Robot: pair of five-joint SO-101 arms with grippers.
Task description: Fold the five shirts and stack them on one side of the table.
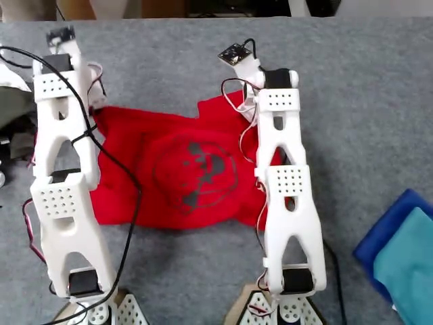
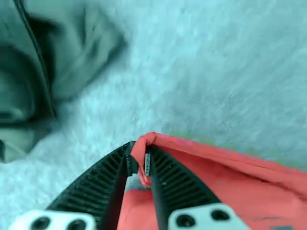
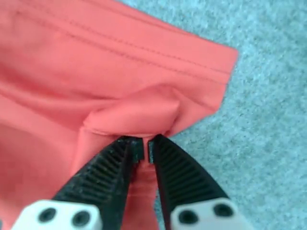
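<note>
The grey table (image 1: pixel 379 101) fills most of the high view. Its widest bare stretches lie from 12 round to 3 o'clock and along the near edge at 6, between the two arm bases.

The red shirt (image 1: pixel 183 169) lies flat at the middle, printed side up with a dark round design. Its near hem runs roughly straight across, and its far edge is uneven, rising to a peak toward 1 o'clock. Bare table borders it on the far and near sides.

The left arm (image 1: pixel 64 196) stretches from 7 o'clock over the shirt's left edge toward 10. The right arm (image 1: pixel 284 189) runs from 5 o'clock over the shirt's right edge toward 1.

A blue cloth (image 1: pixel 382 247) sits at the table's edge at 4 o'clock, with a teal cloth (image 1: pixel 413 264) on top of it, well apart from the shirt. A grey-green garment (image 2: pixel 38 72) lies crumpled at 9 o'clock, near the shirt's left corner, with a strip of bare table between them.

The left hand (image 2: pixel 138 160) is clamped on that corner, the red edge bunched between its ribbed fingers (image 2: pixel 175 184). The right hand (image 3: pixel 145 146) is pinched tight on a small raised fold of the shirt, just inside a hemmed corner, with bare table beside it.
</note>
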